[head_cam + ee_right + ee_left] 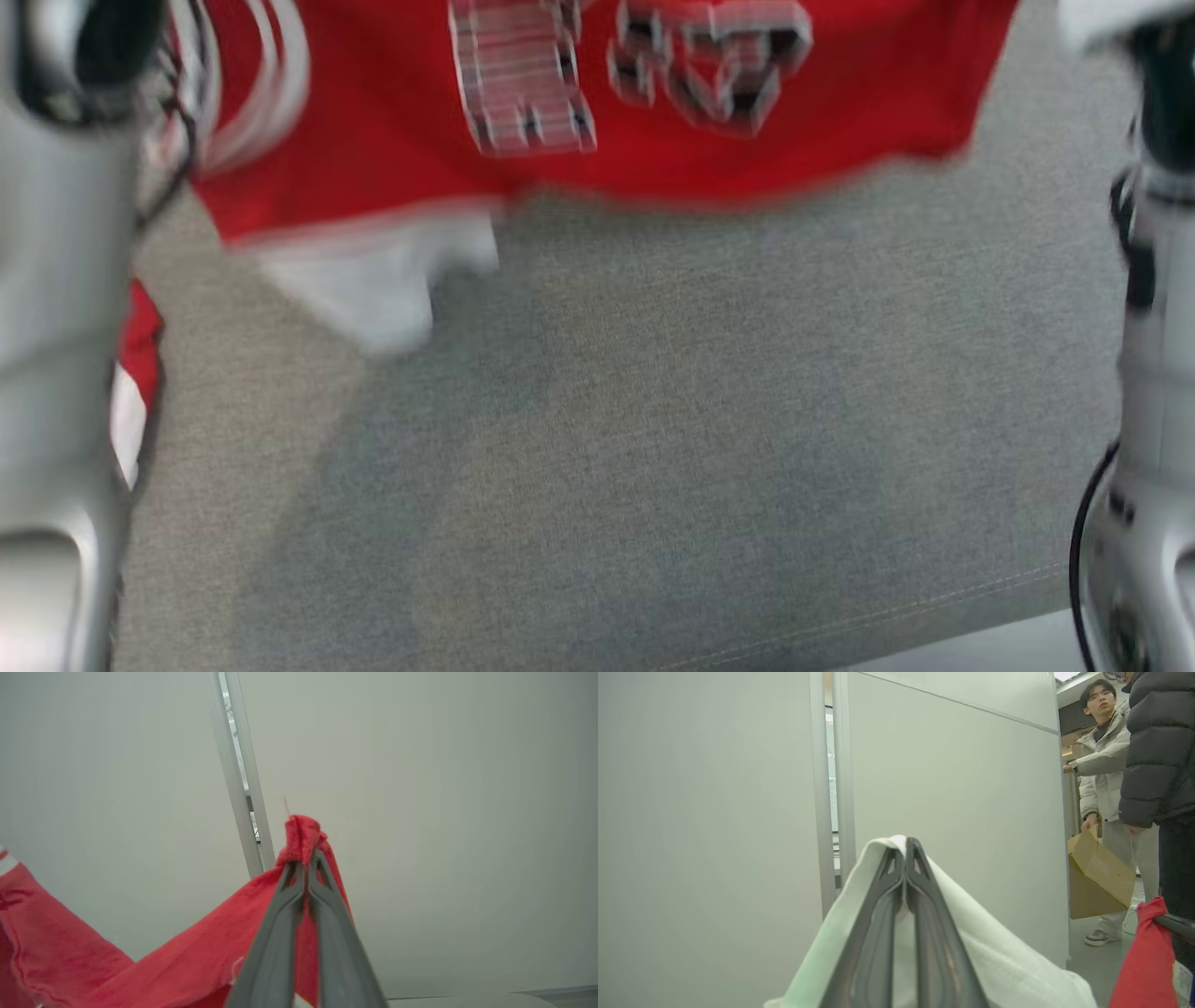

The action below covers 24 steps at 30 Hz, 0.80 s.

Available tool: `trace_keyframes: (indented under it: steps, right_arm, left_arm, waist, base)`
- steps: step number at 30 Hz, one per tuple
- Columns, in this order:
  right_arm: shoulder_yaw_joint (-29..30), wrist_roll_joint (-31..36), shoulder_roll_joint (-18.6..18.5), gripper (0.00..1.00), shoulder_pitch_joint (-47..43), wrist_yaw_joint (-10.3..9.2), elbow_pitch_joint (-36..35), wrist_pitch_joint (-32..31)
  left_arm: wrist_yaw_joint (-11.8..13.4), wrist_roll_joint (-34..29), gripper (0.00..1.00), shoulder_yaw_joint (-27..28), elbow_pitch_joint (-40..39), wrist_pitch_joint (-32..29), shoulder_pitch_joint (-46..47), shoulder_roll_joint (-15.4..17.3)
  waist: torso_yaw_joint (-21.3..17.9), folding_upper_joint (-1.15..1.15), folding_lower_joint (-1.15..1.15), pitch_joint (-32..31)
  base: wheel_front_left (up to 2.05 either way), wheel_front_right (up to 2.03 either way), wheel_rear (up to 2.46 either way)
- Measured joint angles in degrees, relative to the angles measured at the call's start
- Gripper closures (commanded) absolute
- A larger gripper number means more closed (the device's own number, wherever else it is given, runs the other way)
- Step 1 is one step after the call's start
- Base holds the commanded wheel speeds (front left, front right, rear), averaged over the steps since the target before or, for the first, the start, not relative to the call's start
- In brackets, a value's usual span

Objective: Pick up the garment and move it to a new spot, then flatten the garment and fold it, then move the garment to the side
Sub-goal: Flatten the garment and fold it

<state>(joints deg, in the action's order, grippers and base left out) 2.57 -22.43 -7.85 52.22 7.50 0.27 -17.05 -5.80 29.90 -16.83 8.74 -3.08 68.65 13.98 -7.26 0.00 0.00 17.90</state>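
Red garment hung spread above the grey surface | left gripper clamped tight on its white part | right gripper pinched its red edge

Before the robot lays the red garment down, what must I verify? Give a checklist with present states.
1. Left tool shut on white part of the red garment: ok.
2. Right tool shut on its red edge: ok.
3. Garment hangs between both tools: ok.
4. Hem lifted off the grey surface: cannot tell, head view blurred.
5. Person in pale jacket away from arms: ok.
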Motion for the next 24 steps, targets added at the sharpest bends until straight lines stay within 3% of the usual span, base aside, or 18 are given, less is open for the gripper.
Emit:
trace_keyframes:
  steps: [4, 9, 18, 24]
  right_arm:
    - [0.6, 6.3, 1.1, 1.0, 15.3, -0.01, 12.4, 6.2]
    - [1.1, 10.0, 2.4, 1.0, 22.5, -0.01, 26.3, 11.3]
    - [5.0, 13.7, 3.6, 1.0, 21.4, 0.0, 48.5, 24.3]
    - [4.2, 13.4, 3.4, 1.0, 20.0, 0.0, 56.0, 29.5]
  left_arm:
    - [0.1, -2.4, 1.0, 1.9, 9.9, 7.3, 11.9, -1.1]
    - [0.1, -2.5, 1.0, 2.0, 20.3, 13.0, 16.7, -3.4]
    - [-1.3, 0.4, 1.0, -0.2, 31.6, 17.2, 7.2, -6.0]
    - [-1.5, 3.7, 1.0, -1.4, 30.9, 17.9, -0.6, -6.1]
  waist:
    - [-0.1, 0.0, 0.0, 3.6]
    - [0.5, 0.0, 0.0, 7.5]
    - [3.6, 0.0, 0.01, 15.1]
    - [5.9, 0.0, 0.01, 17.8]
  base:
    - [0.0, 0.0, 0.0]
    - [0.0, 0.0, 0.0]
    - [0.0, 0.0, 0.0]
    - [0.0, 0.0, 0.0]
